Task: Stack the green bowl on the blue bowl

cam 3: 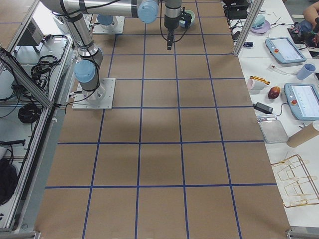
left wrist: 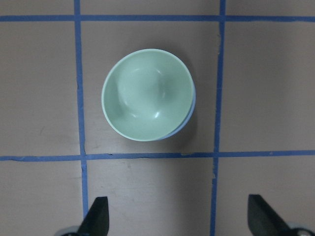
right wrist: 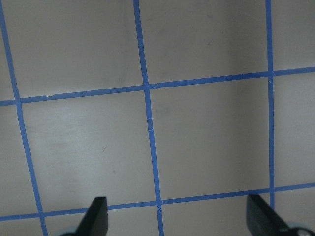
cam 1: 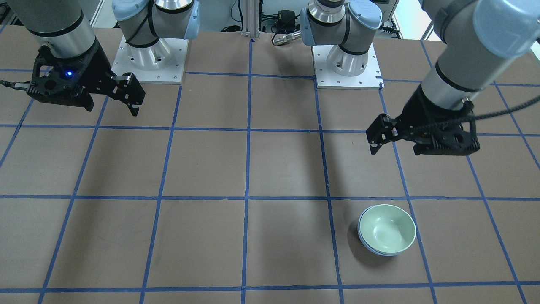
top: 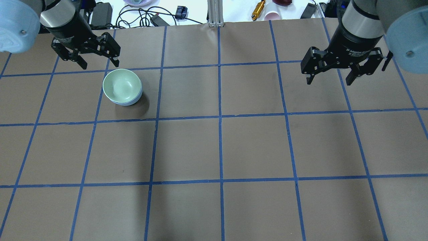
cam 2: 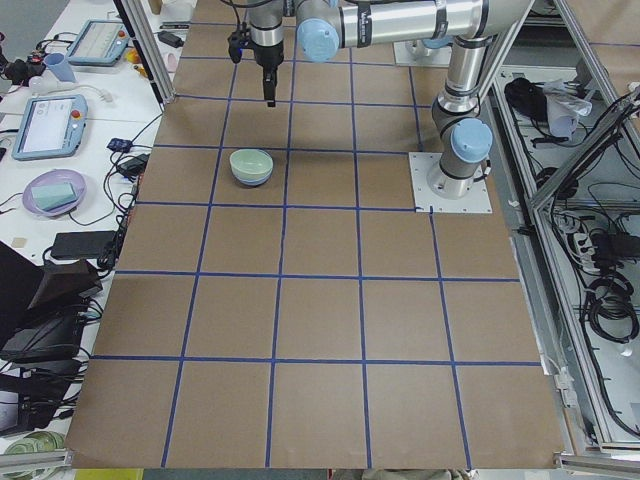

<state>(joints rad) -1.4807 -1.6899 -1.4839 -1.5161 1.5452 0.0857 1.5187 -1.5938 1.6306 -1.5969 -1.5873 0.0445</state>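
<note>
In the front-facing view the green bowl (cam 1: 387,228) sits nested mouth-up in the blue bowl (cam 1: 368,248) on the desk (cam 1: 211,169) at the robot's left, so stacking looks done and only pulling clear seems left. Overhead, the left tool (top: 99,63) hangs spread and empty just beyond the pair; the right tool (top: 329,81), also spread, is well apart. The left wrist view shows the green bowl round, no long axis, perhaps seated slightly off-centre.

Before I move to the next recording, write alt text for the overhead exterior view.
The green bowl sits nested in the blue bowl on the gridded table, upper left. The left pincer hangs open just beyond it; the right pincer hangs open at upper right, both empty.
</note>
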